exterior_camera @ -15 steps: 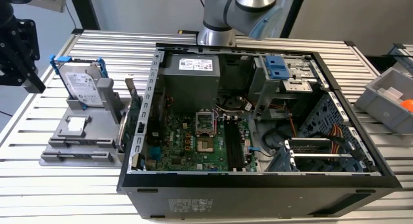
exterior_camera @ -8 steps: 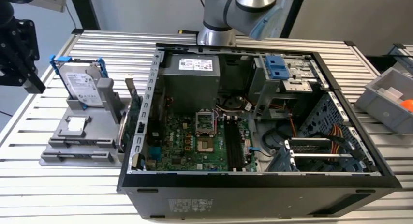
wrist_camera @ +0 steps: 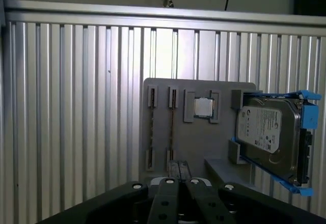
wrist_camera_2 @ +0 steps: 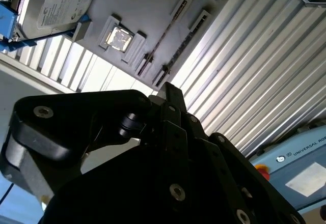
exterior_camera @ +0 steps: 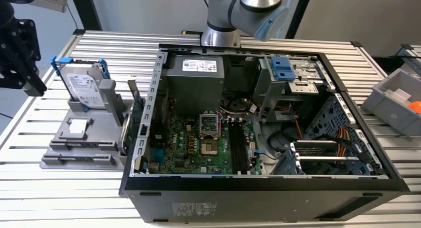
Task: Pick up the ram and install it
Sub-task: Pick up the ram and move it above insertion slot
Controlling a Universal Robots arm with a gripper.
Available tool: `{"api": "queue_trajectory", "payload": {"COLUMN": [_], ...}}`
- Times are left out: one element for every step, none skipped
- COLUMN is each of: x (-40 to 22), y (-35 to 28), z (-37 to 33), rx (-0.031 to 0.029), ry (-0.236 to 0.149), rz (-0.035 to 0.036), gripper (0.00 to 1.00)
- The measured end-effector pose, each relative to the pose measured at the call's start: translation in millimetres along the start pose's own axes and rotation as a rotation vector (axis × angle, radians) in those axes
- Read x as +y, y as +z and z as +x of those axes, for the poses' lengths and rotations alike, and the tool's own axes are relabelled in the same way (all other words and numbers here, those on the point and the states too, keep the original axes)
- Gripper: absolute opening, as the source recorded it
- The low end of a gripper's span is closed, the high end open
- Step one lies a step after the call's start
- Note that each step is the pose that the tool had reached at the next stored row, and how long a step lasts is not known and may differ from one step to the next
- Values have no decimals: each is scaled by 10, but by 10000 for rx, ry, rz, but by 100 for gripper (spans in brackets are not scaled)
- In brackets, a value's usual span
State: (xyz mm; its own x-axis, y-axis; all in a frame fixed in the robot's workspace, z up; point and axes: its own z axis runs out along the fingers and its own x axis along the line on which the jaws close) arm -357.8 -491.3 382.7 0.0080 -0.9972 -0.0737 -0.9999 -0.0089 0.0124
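The ram stands on edge in a slot of the grey holder, which sits at the exterior view's left beside the case. The gripper hangs over the holder, empty, with its fingers pressed together. The tips are roughly in line with the ram but clear of it.

Exterior view high above computer case, both wrist views share grey fixture

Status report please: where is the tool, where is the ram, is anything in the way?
Tool hangs clear of the gray holder. Ram on edge in a holder slot, not picked up. Nothing seen between them.
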Motion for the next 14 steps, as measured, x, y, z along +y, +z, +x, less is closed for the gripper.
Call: {"api": "queue_trajectory", "payload": {"x": [0, 0, 0, 0, 0, 0, 0, 0, 0, 0, 0, -1, -1, -5], "y": [0, 0, 0, 0, 0, 0, 0, 0, 0, 0, 1, 5, 10, 16], "z": [0, 0, 0, 0, 0, 0, 0, 0, 0, 0, 0, 0, 0, 1], "rx": [0, 0, 0, -1, 0, 0, -1, 0, 0, -1, 0, -2, -1, 0], "ry": [0, -1, 0, 0, -1, -1, -1, -1, -1, -1, -1, -1, -2, -2], "rz": [1, 0, 0, 0, 0, 0, 0, 0, 1, 1, 0, 3, 4, 4], "gripper": [100, 100, 100, 100, 100, 100, 100, 100, 100, 100, 100, 100, 100, 100]}}
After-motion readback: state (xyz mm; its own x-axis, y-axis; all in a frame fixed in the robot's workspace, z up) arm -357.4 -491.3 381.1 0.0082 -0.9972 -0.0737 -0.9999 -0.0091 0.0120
